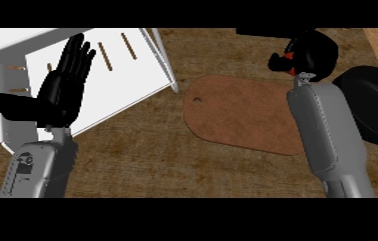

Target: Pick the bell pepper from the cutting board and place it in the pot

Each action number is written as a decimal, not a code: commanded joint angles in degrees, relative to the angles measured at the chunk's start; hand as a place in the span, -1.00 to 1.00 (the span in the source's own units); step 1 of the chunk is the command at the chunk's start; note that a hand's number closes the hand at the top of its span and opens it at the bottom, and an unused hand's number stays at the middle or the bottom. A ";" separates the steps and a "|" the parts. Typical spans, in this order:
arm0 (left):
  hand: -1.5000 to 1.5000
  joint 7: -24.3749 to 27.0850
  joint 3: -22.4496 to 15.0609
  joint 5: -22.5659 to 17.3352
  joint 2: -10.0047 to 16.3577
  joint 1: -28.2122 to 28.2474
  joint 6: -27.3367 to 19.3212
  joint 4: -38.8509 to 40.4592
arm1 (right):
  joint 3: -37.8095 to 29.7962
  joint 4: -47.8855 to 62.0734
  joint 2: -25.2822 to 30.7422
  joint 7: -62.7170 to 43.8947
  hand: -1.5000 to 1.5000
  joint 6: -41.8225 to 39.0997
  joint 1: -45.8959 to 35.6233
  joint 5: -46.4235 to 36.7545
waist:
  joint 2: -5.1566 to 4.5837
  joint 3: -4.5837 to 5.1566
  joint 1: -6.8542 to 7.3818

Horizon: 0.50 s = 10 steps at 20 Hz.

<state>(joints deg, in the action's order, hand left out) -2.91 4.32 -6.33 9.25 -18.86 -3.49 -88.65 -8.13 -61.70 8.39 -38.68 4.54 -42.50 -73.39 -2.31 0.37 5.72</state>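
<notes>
My right hand [314, 52] is at the upper right, past the far right corner of the brown cutting board [240, 112]. Its fingers are curled round a red bell pepper [292, 59], of which only a small red patch shows between the fingers. The black pot [363, 92] lies at the right edge, partly hidden behind my right forearm, just below and to the right of the hand. My left hand [63, 85] rests open at the left, fingers up. The board's top is bare.
A white rack or cabinet piece [125, 80] with narrow slots lies at the upper left, under my left hand. The wooden counter [155, 155] spreads around the board. A dark object sits at the top edge near the right hand.
</notes>
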 commanded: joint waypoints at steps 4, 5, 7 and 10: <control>0.00 0.10 -1.46 0.59 -1.04 -1.22 -0.04 0.50 | -2.72 7.33 5.32 -25.06 1.00 5.90 -13.11 -17.07 | -0.17 0.02 1.75; 0.00 -0.10 -1.65 0.94 -1.14 -1.96 -0.36 0.71 | -3.15 8.19 5.59 -27.77 1.00 6.76 -15.38 -18.57 | -0.18 -0.07 1.63; 0.00 -1.38 -1.40 0.23 -1.16 -2.30 -0.23 0.74 | -2.27 11.77 6.41 -32.59 1.00 6.93 -16.62 -24.09 | -0.17 -0.10 1.53; 0.00 -0.19 -0.71 -0.20 -0.84 -1.38 0.38 1.60 | -3.48 14.46 7.98 -35.84 1.00 7.82 -20.69 -28.35 | 0.27 -0.19 0.30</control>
<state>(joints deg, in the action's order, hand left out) -3.62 3.23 -5.88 8.46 -20.52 -3.68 -87.85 -11.04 -51.14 14.70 -62.26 9.81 -58.26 -95.28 -2.23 0.25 6.68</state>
